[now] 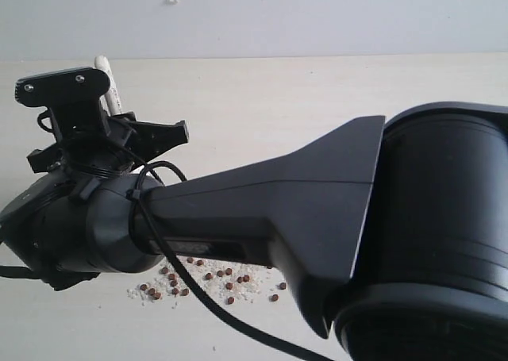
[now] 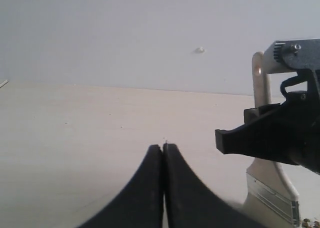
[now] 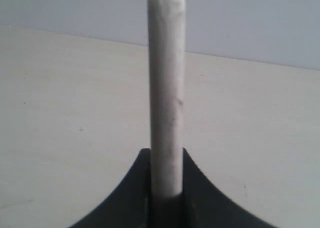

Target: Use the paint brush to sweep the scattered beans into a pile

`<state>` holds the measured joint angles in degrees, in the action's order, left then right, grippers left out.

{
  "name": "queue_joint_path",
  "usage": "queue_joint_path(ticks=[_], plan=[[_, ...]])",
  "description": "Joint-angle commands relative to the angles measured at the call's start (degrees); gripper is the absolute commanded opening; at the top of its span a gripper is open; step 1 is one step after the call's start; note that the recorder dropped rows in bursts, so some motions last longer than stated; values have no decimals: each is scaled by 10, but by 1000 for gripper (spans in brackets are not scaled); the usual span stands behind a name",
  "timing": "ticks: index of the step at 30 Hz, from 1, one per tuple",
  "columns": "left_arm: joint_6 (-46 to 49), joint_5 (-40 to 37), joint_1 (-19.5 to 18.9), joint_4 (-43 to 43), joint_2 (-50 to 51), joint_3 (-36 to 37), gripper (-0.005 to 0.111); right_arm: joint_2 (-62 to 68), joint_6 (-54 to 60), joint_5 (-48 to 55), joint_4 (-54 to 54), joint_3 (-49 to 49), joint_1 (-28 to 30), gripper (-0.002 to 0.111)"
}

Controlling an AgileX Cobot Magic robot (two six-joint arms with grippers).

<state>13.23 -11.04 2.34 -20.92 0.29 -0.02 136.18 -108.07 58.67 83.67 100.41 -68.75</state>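
- Two claws: the right claw (image 3: 166, 157) is clamped on the upright brush (image 3: 166, 87) at mid-handle; the left claw (image 2: 163, 149) is pressed together, empty.
- Beans (image 1: 208, 278) lie scattered on the table (image 1: 278, 99) near the brush head.
- Beans are likely light and roll easily; the bristles look soft, the handle stiff, so the mid-handle hold suits.

Before me lies a flat, pale beige table top (image 1: 278, 99), smooth and matte, running back to a plain grey-white wall (image 1: 333, 16). A small white bump (image 1: 171, 0) sticks out of that wall above the table's far edge. The light around me is soft and even.
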Motion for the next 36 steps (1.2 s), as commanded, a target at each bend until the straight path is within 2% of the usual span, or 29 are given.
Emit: queue_joint_path(ticks=[1,9,15,18,20,22,25,28,30,32,35,36], plan=[[1,0,4,-4,-3,0,0,-2,37,50,-40,-1,7,0],[1,0,4,-4,-3,0,0,-31,45,67,-41,-1,5,0],[1,0,4,-4,-3,0,0,-98,124,-64,-11,-1,-9,0],[1,0,4,-4,-3,0,0,-145,219,-153,-12,-9,-11,0],[1,0,4,-4,-3,0,0,-189,282,-246,-17,-38,-7,0],[1,0,4,-4,-3,0,0,-239,318,-389,-36,-85,13,0],[1,0,4,-4,-3,0,0,-299,292,-601,-40,-159,62,0],[1,0,4,-4,-3,0,0,-337,289,-690,-61,-218,104,0],[1,0,4,-4,-3,0,0,-344,326,-717,-126,-255,120,0],[1,0,4,-4,-3,0,0,-344,419,-767,-262,-289,132,0],[1,0,4,-4,-3,0,0,-338,637,-875,-528,-359,135,0],[1,0,4,-4,-3,0,0,-331,747,-985,-697,-418,125,0]])
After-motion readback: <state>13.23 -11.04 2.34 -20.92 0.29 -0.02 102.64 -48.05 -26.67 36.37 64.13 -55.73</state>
